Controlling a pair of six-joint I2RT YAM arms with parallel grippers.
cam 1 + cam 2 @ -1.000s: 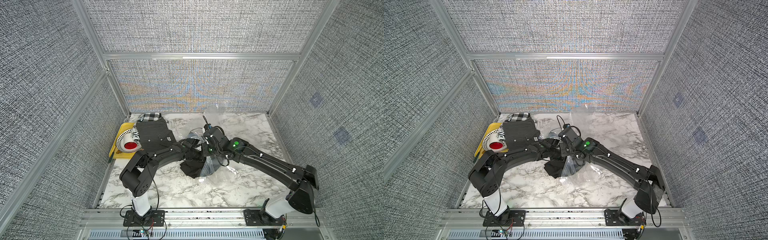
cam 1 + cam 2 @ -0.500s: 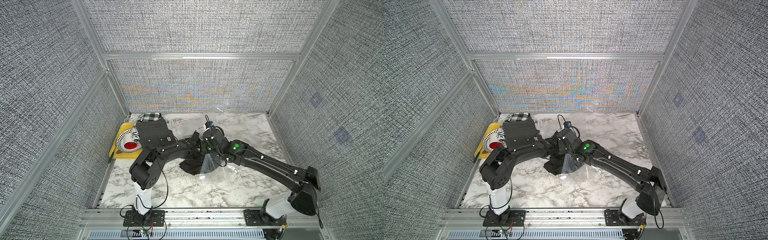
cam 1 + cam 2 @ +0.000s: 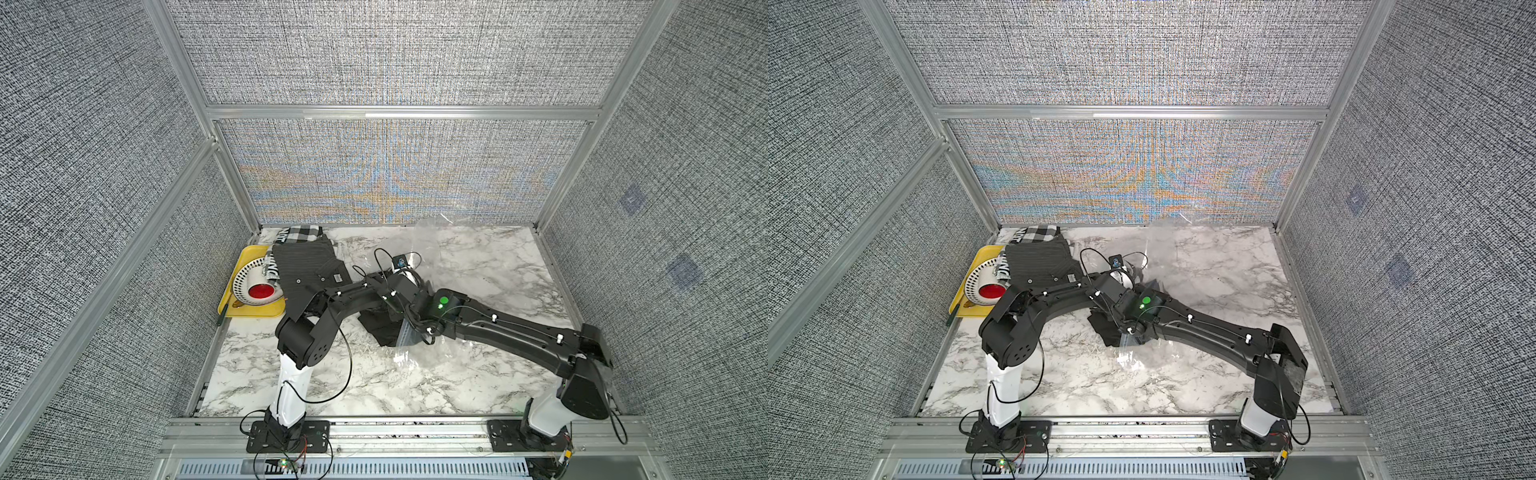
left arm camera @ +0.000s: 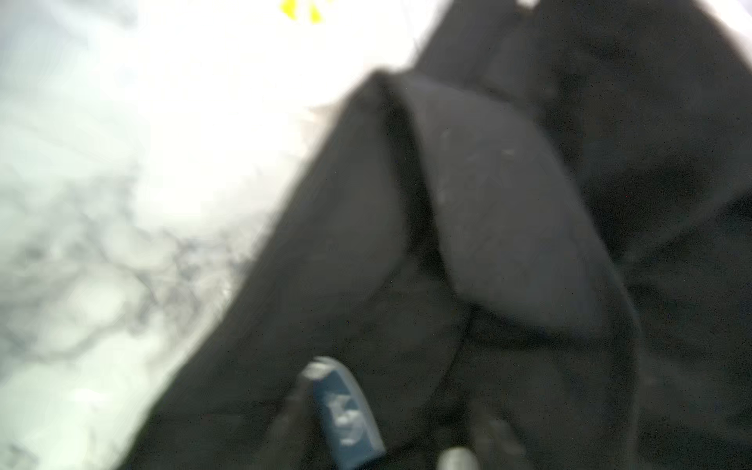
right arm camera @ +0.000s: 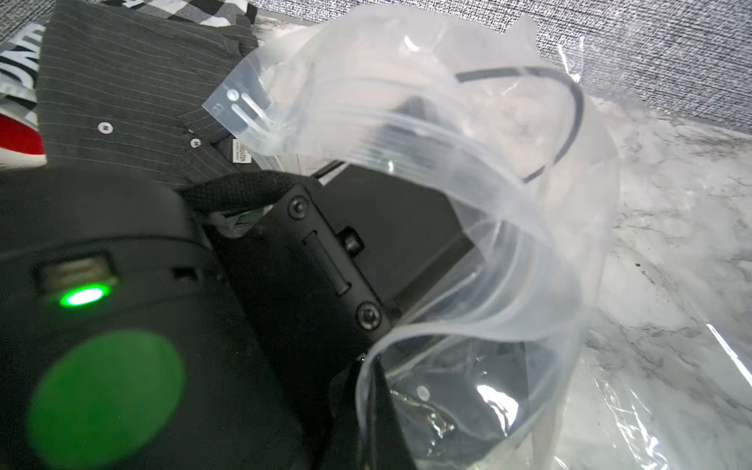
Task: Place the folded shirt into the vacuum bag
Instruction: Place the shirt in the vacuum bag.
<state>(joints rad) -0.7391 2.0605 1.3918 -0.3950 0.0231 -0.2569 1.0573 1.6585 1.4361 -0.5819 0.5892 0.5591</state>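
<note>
The folded shirt [image 3: 380, 328] [image 3: 1104, 328] is black and lies mid-table under my crossed arms. In the left wrist view it fills the right and lower part of the blurred frame [image 4: 488, 203]. My left gripper [image 4: 411, 435] is pressed into it, fingers narrowed with dark cloth between them, and a firm grip is not visible. The clear vacuum bag [image 3: 428, 245] [image 3: 1163, 249] billows up behind the arms, and its plastic overlaps the shirt's right corner. My right gripper [image 5: 367, 390] is shut on the bag's zip-seal edge [image 5: 468, 162], holding the mouth arched open. Both grippers are hidden in both top views.
A yellow tray [image 3: 245, 253] at the left wall holds a white and red device [image 3: 257, 286]. A dark striped shirt [image 3: 307, 266] and a checked cloth [image 3: 301, 232] lie at the back left. Frame posts and fabric walls close in the marble table [image 3: 478, 386].
My left arm has reached right, onto the black shirt beneath the right arm, and its fingers have narrowed from wide open. The right arm has shifted slightly left, still holding the bag.
</note>
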